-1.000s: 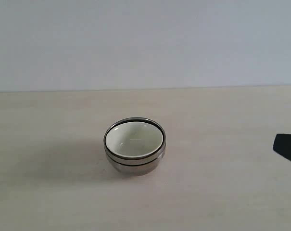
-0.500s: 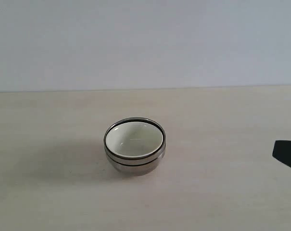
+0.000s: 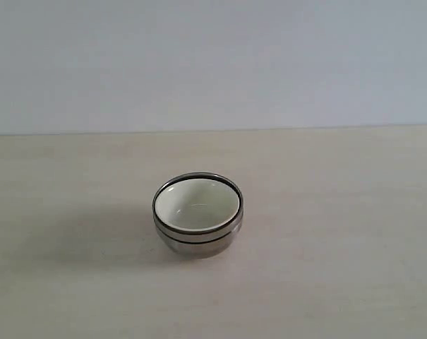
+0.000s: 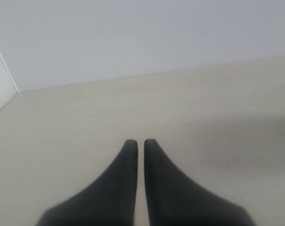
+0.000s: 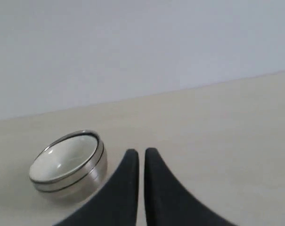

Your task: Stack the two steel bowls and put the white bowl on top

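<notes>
The two steel bowls stand nested in one stack at the middle of the table, and the white bowl sits inside the upper one. The right wrist view shows the same steel bowls with the white bowl in them, off to one side of my right gripper. That gripper is shut and empty, well apart from the stack. My left gripper is shut too, over bare tabletop, with no bowl in its view. Neither gripper shows in the exterior view.
A pale wooden table runs back to a plain light wall. In the left wrist view a wall corner rises at the table's edge.
The dark tip of my right gripper, seen at the right edge of the exterior view, has drawn back out of the picture. The bowl stack has not moved.
</notes>
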